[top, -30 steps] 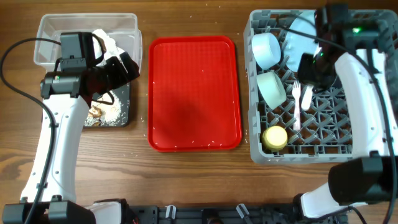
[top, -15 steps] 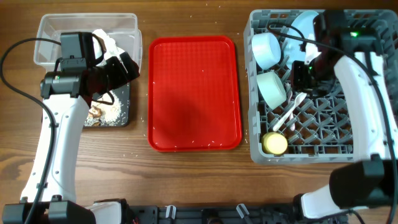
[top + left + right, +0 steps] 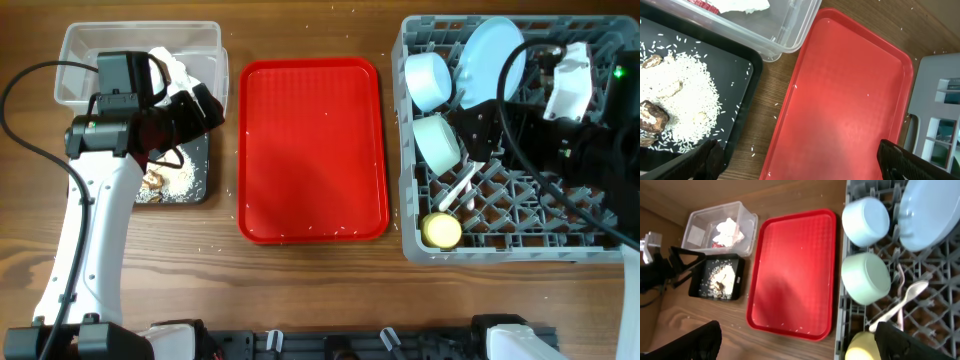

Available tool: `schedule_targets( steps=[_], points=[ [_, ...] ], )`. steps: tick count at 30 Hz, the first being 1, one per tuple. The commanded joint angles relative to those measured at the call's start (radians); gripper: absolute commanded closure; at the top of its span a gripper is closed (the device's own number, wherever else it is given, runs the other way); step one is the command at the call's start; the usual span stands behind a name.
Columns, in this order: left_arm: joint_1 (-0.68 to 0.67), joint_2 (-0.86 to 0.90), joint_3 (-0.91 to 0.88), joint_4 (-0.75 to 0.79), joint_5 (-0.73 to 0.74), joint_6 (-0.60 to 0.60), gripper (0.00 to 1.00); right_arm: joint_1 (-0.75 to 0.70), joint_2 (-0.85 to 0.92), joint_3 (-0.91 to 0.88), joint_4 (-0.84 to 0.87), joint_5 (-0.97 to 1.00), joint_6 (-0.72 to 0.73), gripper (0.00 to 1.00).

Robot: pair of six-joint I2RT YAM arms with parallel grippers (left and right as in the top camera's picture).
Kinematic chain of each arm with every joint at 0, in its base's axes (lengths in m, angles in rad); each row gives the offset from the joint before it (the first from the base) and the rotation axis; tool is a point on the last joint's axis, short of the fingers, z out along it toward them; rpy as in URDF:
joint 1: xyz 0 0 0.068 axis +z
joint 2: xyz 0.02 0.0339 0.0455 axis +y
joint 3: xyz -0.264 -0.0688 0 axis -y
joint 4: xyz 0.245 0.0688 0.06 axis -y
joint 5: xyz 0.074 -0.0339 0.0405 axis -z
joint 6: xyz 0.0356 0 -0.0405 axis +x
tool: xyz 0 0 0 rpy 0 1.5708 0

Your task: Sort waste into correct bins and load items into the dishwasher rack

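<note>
Your right end effector point(image 3: 796, 330), spread wide and empty, has lifted clear of the dishwasher rack point(image 3: 500, 252) since a second ago; the white spoon point(image 3: 897, 304) lies flat below it, beside the mint-green bowl point(image 3: 865, 277).

— Where are my dishes?
— In the grey rack point(image 3: 500, 252): blue plate point(image 3: 488, 55) leaning, blue bowl point(image 3: 428, 80), green bowl point(image 3: 437, 140), yellow cup point(image 3: 442, 228), white spoon point(image 3: 462, 186).
— Rubbish?
— Napkin point(image 3: 729, 230) in my clear tub point(image 3: 75, 40), crumbs point(image 3: 682, 100) in my black tray point(image 3: 735, 55).
</note>
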State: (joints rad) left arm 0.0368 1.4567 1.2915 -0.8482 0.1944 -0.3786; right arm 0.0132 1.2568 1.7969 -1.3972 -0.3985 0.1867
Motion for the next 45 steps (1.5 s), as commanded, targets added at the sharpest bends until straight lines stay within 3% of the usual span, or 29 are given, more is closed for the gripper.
schedule_targets(
  steps=[1, 6, 10, 15, 22, 28, 45],
  points=[
    [0.005, -0.003, 0.01, 0.002, -0.006, 0.005, 0.0, -0.002, -0.007, 0.008, 0.023, 0.041, -0.011, 0.0],
    [0.005, -0.003, 0.01, 0.002, -0.006, 0.005, 0.0, -0.002, -0.09, -0.15, 0.296, 0.054, -0.242, 0.0],
    [0.005, -0.003, 0.01, 0.002, -0.006, 0.005, 0.0, -0.002, -0.34, -0.568, 0.654, 0.069, -0.394, 0.0],
    [0.005, -0.003, 0.01, 0.002, -0.006, 0.005, 0.0, -0.003, -0.688, -1.109, 1.026, 0.069, -0.38, 0.0],
    [0.005, -0.003, 0.01, 0.002, -0.006, 0.005, 0.0, -0.013, -1.074, -1.678, 1.418, 0.114, -0.18, 0.0],
    [0.005, -0.003, 0.01, 0.002, -0.006, 0.005, 0.0, -0.013, -1.256, -1.792, 1.419, 0.178, -0.189, 0.0],
    [0.005, -0.003, 0.01, 0.002, -0.006, 0.005, 0.0, -0.013, -1.228, -1.792, 1.415, 0.185, -0.187, 0.0]
  ],
)
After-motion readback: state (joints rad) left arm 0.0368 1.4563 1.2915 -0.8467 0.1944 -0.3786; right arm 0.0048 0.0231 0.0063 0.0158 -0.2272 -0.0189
